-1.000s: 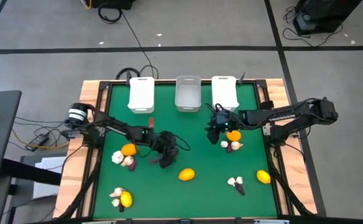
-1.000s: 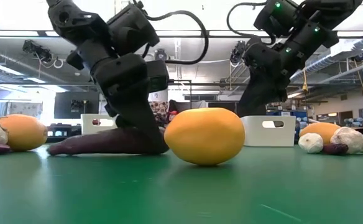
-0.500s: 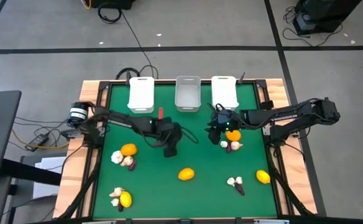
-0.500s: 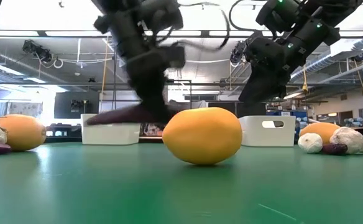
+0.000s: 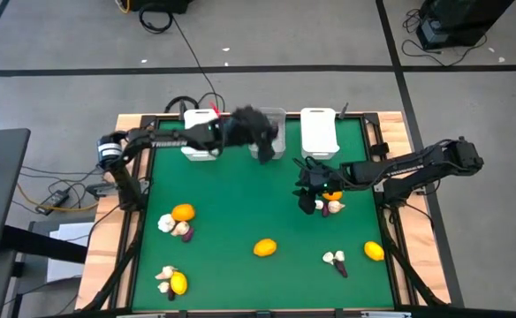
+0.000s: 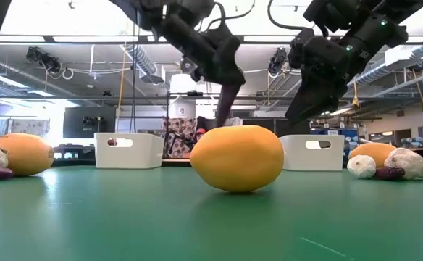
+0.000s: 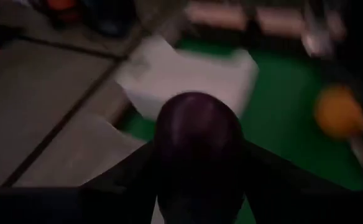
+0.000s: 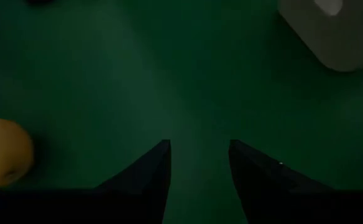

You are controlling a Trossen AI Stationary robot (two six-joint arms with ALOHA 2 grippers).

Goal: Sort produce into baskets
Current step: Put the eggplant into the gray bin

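L fingers pinch a dark purple eggplant btwn them, seen close in the L wrist view; left gripper is raised over the back of the table, above the middle greyish basket; in the low view the eggplant hangs tip-down from that gripper, clear of the green table; R fingers are spread w/ a gap, nothing btwn them, only bare mat beyond; right gripper sits low near the right-centre of the table, just beside a citrus and a garlic bulb; white basket at back left, second white basket at back right, all 3 in a row along the far edge; other produce loose on the mat: citrus near centre-front, citrus w/ garlic at left, another citrus at front left, citrus at right edge, garlic w/ a small eggplant beside it; low view has the centre citrus large in front.
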